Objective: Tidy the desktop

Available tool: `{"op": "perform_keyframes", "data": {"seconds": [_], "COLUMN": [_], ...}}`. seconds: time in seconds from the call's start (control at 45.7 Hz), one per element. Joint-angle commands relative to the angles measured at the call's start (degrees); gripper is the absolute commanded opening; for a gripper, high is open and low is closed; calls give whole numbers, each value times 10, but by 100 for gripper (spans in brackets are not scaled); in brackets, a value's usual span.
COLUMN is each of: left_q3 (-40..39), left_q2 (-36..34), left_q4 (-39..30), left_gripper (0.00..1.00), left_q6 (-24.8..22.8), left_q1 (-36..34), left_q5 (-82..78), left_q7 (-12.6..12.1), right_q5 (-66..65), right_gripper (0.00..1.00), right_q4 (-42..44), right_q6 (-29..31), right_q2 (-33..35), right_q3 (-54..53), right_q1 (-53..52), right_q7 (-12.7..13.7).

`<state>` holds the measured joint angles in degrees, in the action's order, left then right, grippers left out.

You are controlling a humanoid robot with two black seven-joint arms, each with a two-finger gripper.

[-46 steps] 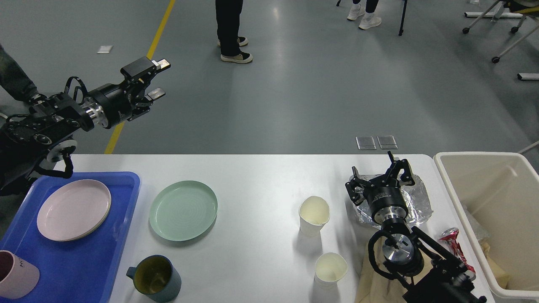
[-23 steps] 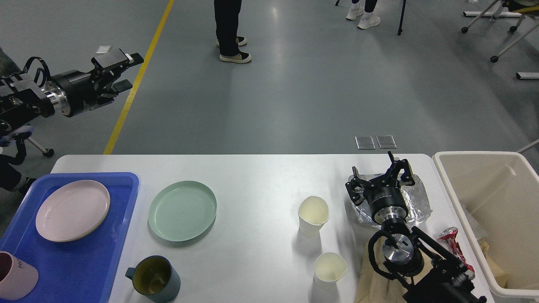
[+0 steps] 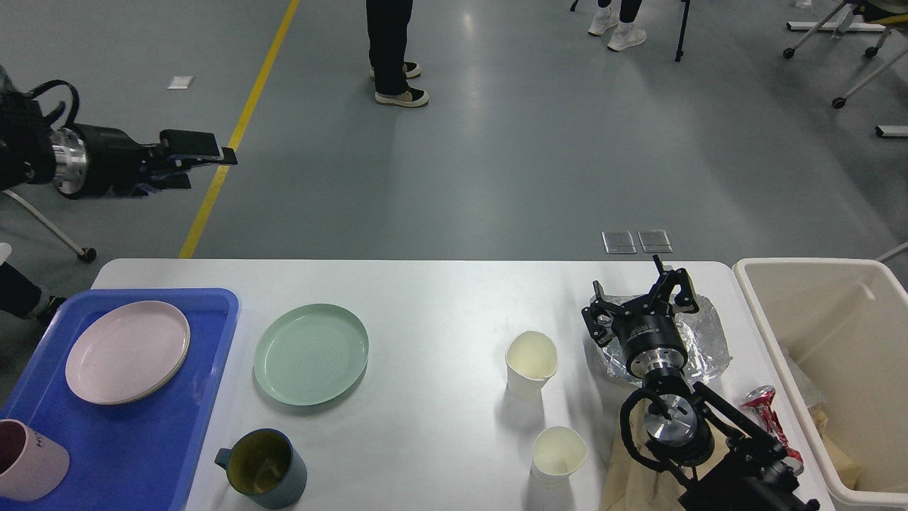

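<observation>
Under right gripper (image 3: 642, 298): foil sheet (image 3: 702, 341), jaws spread wide, empty. Risk: foil slips/tears, knocks paper cup (image 3: 530, 363) just left. Left gripper (image 3: 206, 152) state unclear.

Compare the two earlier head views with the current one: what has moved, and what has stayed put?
The left gripper swung away leftward and now points at a slant down above the floor. It grasped and released nothing. The right gripper stays over the foil; the plates, cups and mug on the desktop are unmoved.
</observation>
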<state>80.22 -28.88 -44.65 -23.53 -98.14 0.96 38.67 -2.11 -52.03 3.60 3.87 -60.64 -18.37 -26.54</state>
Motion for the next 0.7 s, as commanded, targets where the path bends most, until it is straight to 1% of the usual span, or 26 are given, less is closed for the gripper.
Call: {"op": "perform_keyframes", "data": {"seconds": [0.0, 0.088, 0.285, 0.35, 0.482, 0.613, 0.679], "left_q3": [0, -1, -52, -53, -49, -30, -19], "left_q2": [25, 25, 25, 29, 64, 112, 131], "left_q4": [-31, -53, -59, -59, -68, -102, -108], "left_gripper": [97, 97, 97, 97, 97, 97, 97], "left_q6": [-2, -3, -3, -3, -3, -5, -6], "left_q1": [1, -3, -13, -13, -18, -51, -65], "left_q5": [0, 0, 0, 0, 0, 0, 0], "left_q7": [0, 1, 1, 1, 2, 1, 1], "right_q5": [0, 0, 0, 0, 0, 0, 0], "right_gripper": [100, 100, 100, 100, 100, 100, 100], "right_q4": [0, 0, 0, 0, 0, 0, 0], "right_q6": [0, 0, 0, 0, 0, 0, 0], "right_q2": [0, 0, 0, 0, 0, 0, 0], "right_q3": [0, 0, 0, 0, 0, 0, 0], "right_q1": [0, 0, 0, 0, 0, 1, 1], "right_q7": [0, 0, 0, 0, 0, 0, 0]}}
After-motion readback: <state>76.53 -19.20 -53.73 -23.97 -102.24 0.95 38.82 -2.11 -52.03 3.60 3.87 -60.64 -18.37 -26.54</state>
